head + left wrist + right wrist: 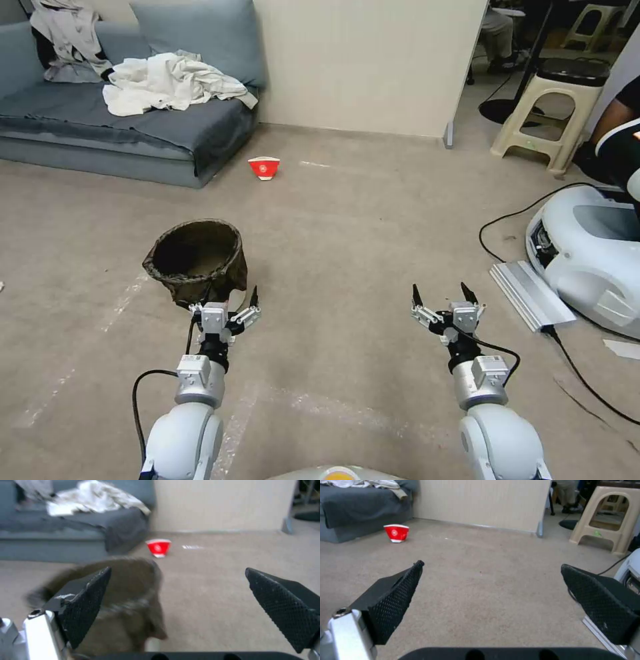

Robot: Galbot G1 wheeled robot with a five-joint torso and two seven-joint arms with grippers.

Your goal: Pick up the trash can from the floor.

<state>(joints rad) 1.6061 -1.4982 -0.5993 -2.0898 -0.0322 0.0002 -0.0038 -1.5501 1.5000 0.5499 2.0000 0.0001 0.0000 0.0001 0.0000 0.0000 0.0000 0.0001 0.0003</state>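
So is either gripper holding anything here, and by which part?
Nothing is held. The left gripper is open right beside the trash can, not gripping it; the right gripper is open over bare floor.

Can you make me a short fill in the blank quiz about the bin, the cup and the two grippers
1. The bin stands on the ____.
2. The gripper nearest the bin is the ____ gripper.
3. The right gripper hovers with its fingers ____.
4. The cup beyond the bin is white and ____.

Missing words: floor; left; open; red
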